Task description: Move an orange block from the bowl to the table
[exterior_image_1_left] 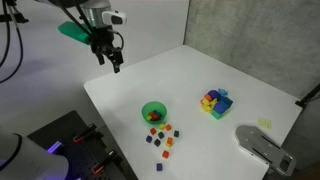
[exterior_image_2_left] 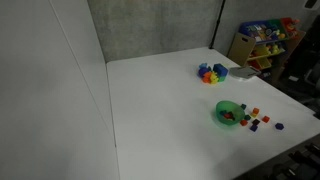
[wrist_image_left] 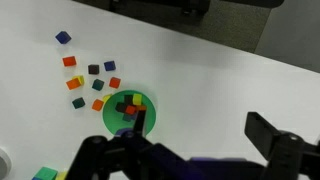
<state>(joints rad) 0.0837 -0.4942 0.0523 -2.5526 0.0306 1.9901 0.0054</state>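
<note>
My claw hangs high above the far left part of the table, well apart from everything on it. In the wrist view my claw is spread wide, with only bare white tabletop between the jaws and nothing held.

The bowl sits toward the near edge, green and upright. In the wrist view the bowl lies partly behind one of my fingers. Inside it is an orange block packed in with darker cubes, though I can't count them.

The loose small cubes are scattered just beside the bowl on its near side, and they show in both exterior views. Off to the right sits the cluster of bigger blocks, yellow, blue and red. Nearer and further right is a grey device at the table's corner.
</note>
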